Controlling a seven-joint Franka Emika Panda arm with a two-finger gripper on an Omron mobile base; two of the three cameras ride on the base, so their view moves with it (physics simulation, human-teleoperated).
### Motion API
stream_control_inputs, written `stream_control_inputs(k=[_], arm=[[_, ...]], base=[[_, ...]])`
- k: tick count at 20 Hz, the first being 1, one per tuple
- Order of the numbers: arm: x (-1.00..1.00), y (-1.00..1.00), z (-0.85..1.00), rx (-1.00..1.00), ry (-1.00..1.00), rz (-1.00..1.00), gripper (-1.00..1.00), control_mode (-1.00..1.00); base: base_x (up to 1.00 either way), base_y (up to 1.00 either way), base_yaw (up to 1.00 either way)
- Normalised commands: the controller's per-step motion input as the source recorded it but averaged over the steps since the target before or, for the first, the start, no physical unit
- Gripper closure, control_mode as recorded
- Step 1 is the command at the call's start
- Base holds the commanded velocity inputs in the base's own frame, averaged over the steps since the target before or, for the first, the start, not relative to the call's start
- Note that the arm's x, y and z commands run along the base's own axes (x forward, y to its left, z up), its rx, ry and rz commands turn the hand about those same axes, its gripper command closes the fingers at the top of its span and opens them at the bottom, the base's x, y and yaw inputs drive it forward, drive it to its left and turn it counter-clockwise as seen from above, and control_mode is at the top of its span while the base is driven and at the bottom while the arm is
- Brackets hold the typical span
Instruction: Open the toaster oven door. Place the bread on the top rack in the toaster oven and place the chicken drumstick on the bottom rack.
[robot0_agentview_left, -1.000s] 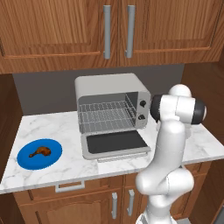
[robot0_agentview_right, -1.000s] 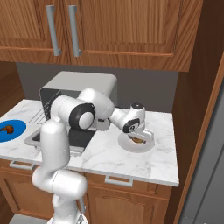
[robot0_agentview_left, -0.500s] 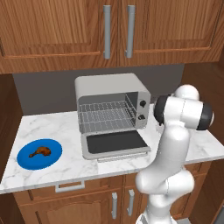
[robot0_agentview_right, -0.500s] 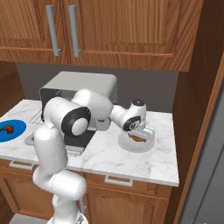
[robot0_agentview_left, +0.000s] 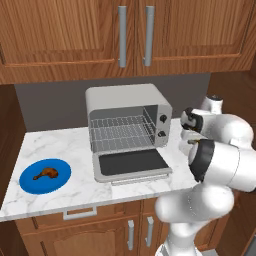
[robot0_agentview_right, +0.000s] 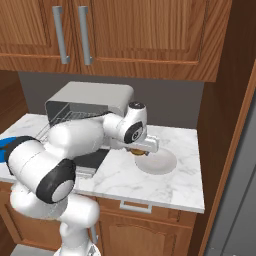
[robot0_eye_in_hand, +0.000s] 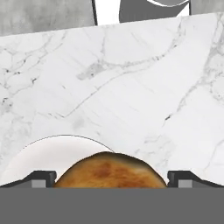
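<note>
1. Far left of the toaster oven (robot0_agentview_left: 127, 122), the chicken drumstick (robot0_agentview_left: 45, 174) lies on a blue plate (robot0_agentview_left: 30, 184) near the counter's front edge, well apart from the arm: likely the later pick.
2. The toaster oven door (robot0_agentview_left: 131, 164) lies folded down flat, so that step looks done; both the top rack (robot0_agentview_left: 120, 126) and the bottom rack (robot0_agentview_left: 120, 142) show bare wire, waiting.
3. Right of the toaster oven, the gripper (robot0_eye_in_hand: 111, 177) hangs low over a white plate (robot0_agentview_right: 162, 162), jaws spread wide.
4. And there's the bread (robot0_eye_in_hand: 109, 171), lifted off that plate, squarely between the two fingertips (robot0_eye_in_hand: 41, 177), which grip it from both sides.
5. My read: it's closed on the bun; the bread is held now.
</note>
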Motion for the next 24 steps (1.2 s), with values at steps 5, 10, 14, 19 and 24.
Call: stream_control_inputs(k=[5,10,14,19,24], arm=[[-0.51,1.00,0.60,-0.04,0.00,0.19,1.00,-1.00],[-0.15,1.00,0.34,-0.01,0.00,0.15,1.00,-1.00],[0.15,1.00,0.03,0.00,0.08,0.14,1.00,-1.00],[0.45,1.00,0.00,0.00,0.03,0.12,1.00,-1.00],[0.64,0.75,0.02,0.00,0.01,0.01,1.00,-1.00]], base=[[0.00,0.00,0.00],[0.00,0.00,0.00],[0.00,0.00,0.00],[0.00,0.00,0.00],[0.00,0.00,0.00]])
